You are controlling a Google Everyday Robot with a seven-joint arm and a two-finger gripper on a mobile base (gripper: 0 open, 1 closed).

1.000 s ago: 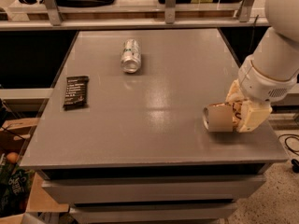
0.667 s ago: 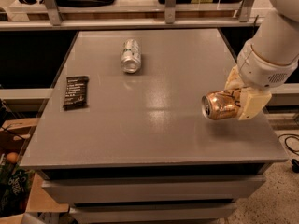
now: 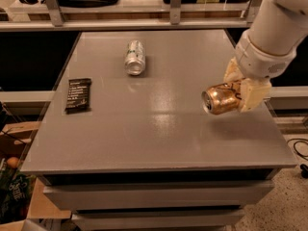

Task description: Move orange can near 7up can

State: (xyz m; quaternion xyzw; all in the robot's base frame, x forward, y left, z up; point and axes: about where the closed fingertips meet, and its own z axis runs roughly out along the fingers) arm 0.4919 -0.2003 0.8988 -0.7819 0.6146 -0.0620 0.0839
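The orange can is held on its side in my gripper, lifted a little above the right part of the grey table, with its silver top facing left toward the camera. The gripper's cream fingers are shut on the can's far end. The 7up can, silvery-white with green markings, lies on its side at the back middle-left of the table, well apart from the orange can and the gripper.
A flat black packet lies near the table's left edge. A shelf rail with metal posts runs behind the table. Boxes and clutter sit on the floor at the left.
The gripper has lifted the orange can off the table and carried it up and slightly left. The 7up can and the packet have not moved.
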